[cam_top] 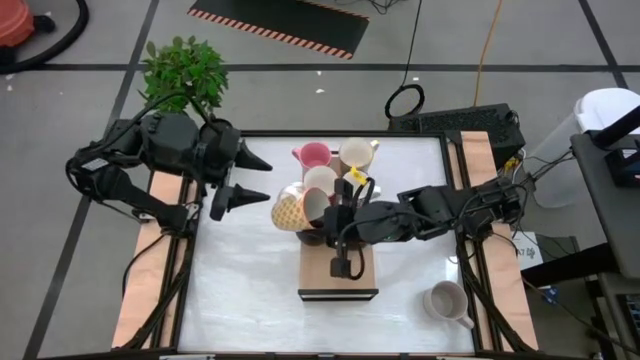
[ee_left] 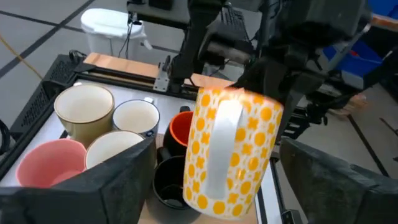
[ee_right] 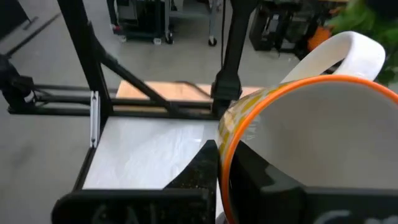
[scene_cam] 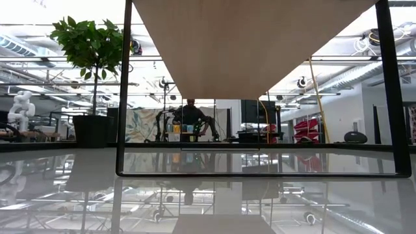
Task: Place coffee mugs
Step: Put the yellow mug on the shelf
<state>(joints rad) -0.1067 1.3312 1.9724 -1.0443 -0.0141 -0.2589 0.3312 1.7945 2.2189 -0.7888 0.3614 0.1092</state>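
Note:
A white mug with yellow dots [cam_top: 288,208] hangs tipped on its side over the table's middle, mouth toward the right. My right gripper [cam_top: 326,212] is shut on it. My left gripper [cam_top: 262,180] stands open just left of the mug, a finger on either side and touching nothing; the mug's handle [ee_left: 219,149] faces it. Behind and under the held mug stands a cluster of mugs, mouths up: pink [ee_left: 48,163], cream [ee_left: 84,109], two white [ee_left: 135,118], red [ee_left: 180,127] and black [ee_left: 169,183]. My right gripper holds the dotted mug by its wall at the orange rim [ee_right: 225,155], one finger inside the mug and one finger [ee_right: 198,171] outside. The fingers come nearly level from the table's right. The mug is lifted clear, lying on its side with the handle [ee_right: 348,46] away from this gripper.
A pale mug [cam_top: 447,300] stands alone near the table's near right corner. A raised wooden shelf runs from under the mug cluster into the middle of the near half. A potted plant [cam_top: 185,72] stands beyond the far left corner. Bare white tabletop [cam_top: 240,290] lies at the near left.

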